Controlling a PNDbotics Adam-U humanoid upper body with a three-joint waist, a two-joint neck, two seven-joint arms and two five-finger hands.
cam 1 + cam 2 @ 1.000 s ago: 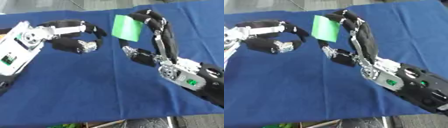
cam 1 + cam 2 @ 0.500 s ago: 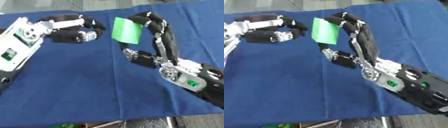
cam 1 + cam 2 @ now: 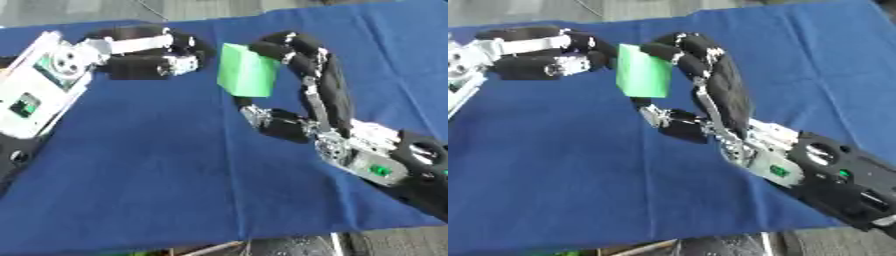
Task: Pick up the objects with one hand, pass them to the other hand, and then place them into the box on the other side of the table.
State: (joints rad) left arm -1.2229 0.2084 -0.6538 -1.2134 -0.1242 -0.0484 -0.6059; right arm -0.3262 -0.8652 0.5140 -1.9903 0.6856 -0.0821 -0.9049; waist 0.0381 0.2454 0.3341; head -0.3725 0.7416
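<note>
A green block (image 3: 248, 71) hangs above the blue cloth, held between the curled fingers and thumb of my right hand (image 3: 302, 90), whose arm comes in from the lower right. My left hand (image 3: 157, 52) reaches in from the upper left. Its fingers are curved and spread, with the fingertips (image 3: 194, 50) close beside the block's left edge. They do not touch it. No box shows in either view.
The blue cloth (image 3: 157, 165) covers the table, whose front edge (image 3: 262, 237) runs along the bottom of the view. Bare floor shows beyond the far edge.
My left hand has risen and moved right toward the green block, ending next to its left edge. The right hand has kept the block almost still.
</note>
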